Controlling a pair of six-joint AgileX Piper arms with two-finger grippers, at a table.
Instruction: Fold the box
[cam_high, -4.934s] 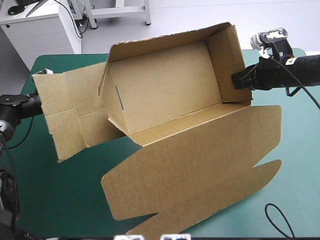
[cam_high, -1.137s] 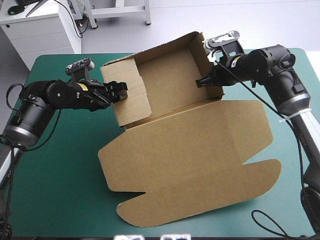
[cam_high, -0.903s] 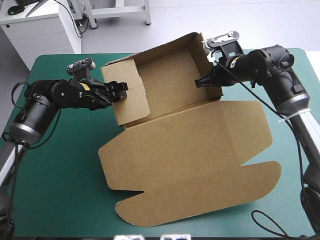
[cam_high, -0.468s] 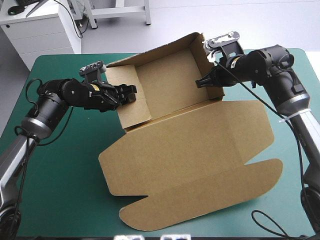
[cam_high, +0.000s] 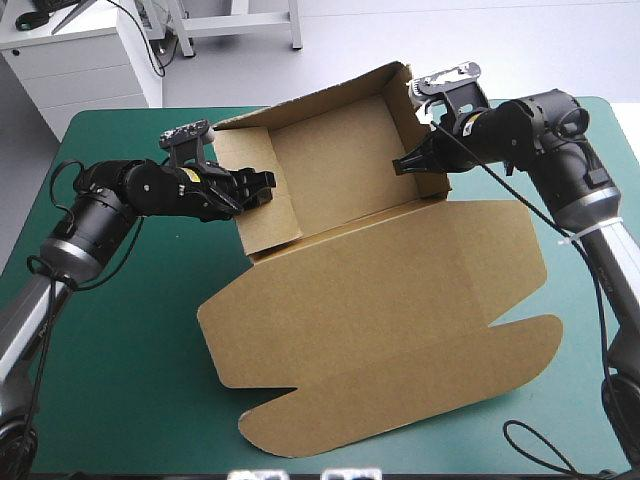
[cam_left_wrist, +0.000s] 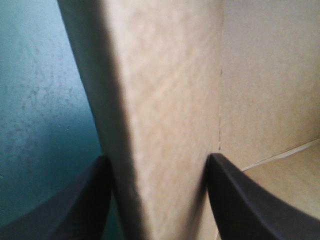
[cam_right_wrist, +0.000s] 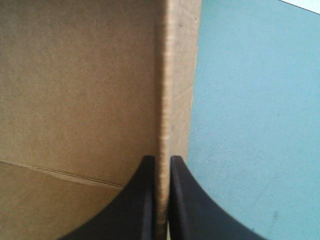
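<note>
One brown box (cam_high: 400, 300) sits mid-surface, its flat lid toward the near edge with bare teal-green surface (cam_high: 120, 350) either side, while farther back the left hand (cam_high: 258, 187) stands spread astride the tray's left wall and the right hand (cam_high: 402, 165) pinches the right wall's rim, plainest in the wrist views.

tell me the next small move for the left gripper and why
Probably close the left gripper on the left wall of the box to press its fold tight: its fingers stand apart astride that thick wall, while the right gripper is shut on the opposite wall.
</note>
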